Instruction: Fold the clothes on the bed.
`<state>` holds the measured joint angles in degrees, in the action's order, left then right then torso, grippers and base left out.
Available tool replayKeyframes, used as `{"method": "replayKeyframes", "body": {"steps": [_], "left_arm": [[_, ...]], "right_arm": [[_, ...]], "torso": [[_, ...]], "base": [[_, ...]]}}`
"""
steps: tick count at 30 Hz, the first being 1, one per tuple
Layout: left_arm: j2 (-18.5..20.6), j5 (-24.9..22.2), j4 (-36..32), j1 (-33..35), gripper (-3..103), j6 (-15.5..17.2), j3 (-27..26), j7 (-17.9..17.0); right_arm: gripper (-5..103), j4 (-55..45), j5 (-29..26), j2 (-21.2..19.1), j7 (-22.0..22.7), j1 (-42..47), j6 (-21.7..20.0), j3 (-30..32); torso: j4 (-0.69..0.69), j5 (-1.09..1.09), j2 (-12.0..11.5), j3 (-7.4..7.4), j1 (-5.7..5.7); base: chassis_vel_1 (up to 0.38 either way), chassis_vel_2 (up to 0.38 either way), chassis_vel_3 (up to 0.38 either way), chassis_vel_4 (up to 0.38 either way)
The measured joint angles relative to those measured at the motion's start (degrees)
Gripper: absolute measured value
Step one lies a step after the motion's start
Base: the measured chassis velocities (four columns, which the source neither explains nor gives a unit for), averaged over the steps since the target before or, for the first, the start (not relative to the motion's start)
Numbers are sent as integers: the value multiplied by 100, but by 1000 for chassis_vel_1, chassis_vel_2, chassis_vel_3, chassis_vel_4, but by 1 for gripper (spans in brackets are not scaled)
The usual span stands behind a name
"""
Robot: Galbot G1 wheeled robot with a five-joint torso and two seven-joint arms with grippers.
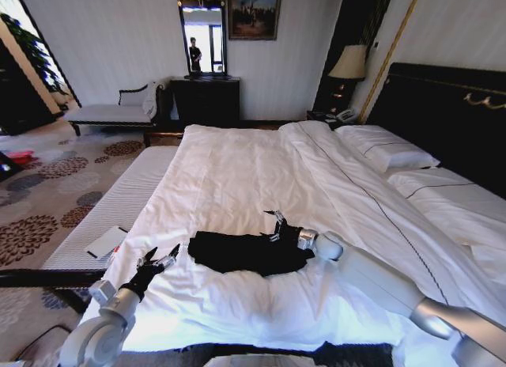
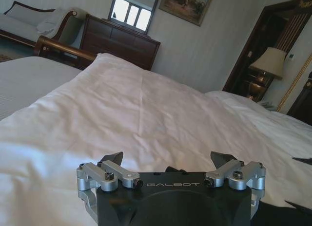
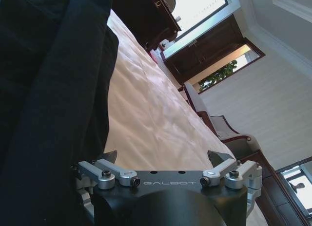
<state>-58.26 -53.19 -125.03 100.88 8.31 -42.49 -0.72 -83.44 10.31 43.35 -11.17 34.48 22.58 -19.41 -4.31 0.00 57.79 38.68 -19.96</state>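
Note:
The clothes, one black T-shirt (image 1: 241, 253), lie bunched in a flat oblong on the white duvet (image 1: 237, 161) of the bed, near its foot. My right gripper (image 1: 275, 226) is open at the shirt's far right edge, just above the fabric. In the right wrist view the black shirt (image 3: 48, 89) lies beside the open right gripper (image 3: 165, 158), with nothing between the fingers. My left gripper (image 1: 162, 255) hangs open a short way left of the shirt, apart from it. The left wrist view shows the left gripper (image 2: 168, 160) over bare duvet.
White pillows (image 1: 387, 149) and a dark headboard (image 1: 443, 114) lie along the right. A pale ribbed mattress (image 1: 118, 197) adjoins the bed's left side, with a flat white item (image 1: 107, 242) on it. A chaise bench (image 1: 111, 110), dark dresser (image 1: 205, 98) and lamp (image 1: 348, 62) stand at the far wall.

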Motion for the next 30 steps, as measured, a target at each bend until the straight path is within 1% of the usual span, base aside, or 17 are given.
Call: {"method": "replayKeyframes", "body": {"steps": [2, 3, 6, 11, 13, 15, 16, 21, 24, 25, 28, 29, 30], "left_arm": [[0, -10, 0, -11, 100, 6, 1, -7], [0, -40, -6, -42, 100, 21, 2, -24], [-1, -61, -32, -77, 100, 40, 6, -49], [-1, -62, -56, -82, 100, 49, 7, -56], [1, -70, -74, -107, 100, 60, 7, -66], [1, -71, -75, -120, 100, 63, 10, -72], [2, -71, -75, -149, 100, 68, 28, -83], [-3, -62, -75, -250, 100, 94, 115, -127], [-5, -52, -74, -325, 100, 117, 193, -170], [-5, -52, -74, -325, 100, 117, 193, -170], [4, -37, -73, -379, 100, 131, 249, -203], [7, -33, -80, -400, 100, 141, 272, -230], [7, -33, -80, -400, 100, 141, 272, -230]], "right_arm": [[100, -52, 0, -25, 2, 34, -19, 13], [100, -212, 9, -104, 7, 153, -68, 50], [100, -552, 214, -263, 14, 478, -115, 179], [100, -842, 372, -381, 17, 849, -153, 326], [100, -1141, 558, -498, 20, 1315, -177, 541], [100, -1241, 617, -545, 21, 1450, -181, 603], [100, -1460, 696, -633, 25, 1700, -197, 733], [100, -2002, 753, -853, 25, 2190, -252, 1121], [100, -2195, 608, -966, 28, 2304, -285, 1447], [100, -2195, 608, -966, 28, 2304, -285, 1447], [100, -2083, 157, -948, 87, 2146, -390, 1576], [100, -1876, -262, -864, 135, 1984, -474, 1582], [100, -1876, -262, -864, 135, 1984, -474, 1582]], "torso": [[0, 0, 0, 0, 0], [0, 0, 0, 0, 0], [-1, 0, 0, 0, 0], [0, 0, 0, 0, 0], [-1, 2, 0, 0, 1], [-1, 0, 0, -1, 1], [0, 0, 0, 0, 0], [-1, 0, 0, -1, 1], [-1, 0, 0, -1, 1], [-1, 0, 0, -1, 1], [0, 0, 0, -1, 1], [0, 0, 0, 0, 1], [0, 0, 0, 0, 1]], "base": [[0, 0, 0, 0], [0, 0, 0, 0], [0, 0, 0, 0], [0, 0, 0, 0], [0, 0, 0, 0], [0, 0, 0, 0], [0, 0, 0, 0], [0, 0, 0, 0], [0, 0, 0, 0], [0, 0, 0, 0], [0, 0, 0, 0], [0, 0, 0, 0], [0, 0, 0, 0]]}}
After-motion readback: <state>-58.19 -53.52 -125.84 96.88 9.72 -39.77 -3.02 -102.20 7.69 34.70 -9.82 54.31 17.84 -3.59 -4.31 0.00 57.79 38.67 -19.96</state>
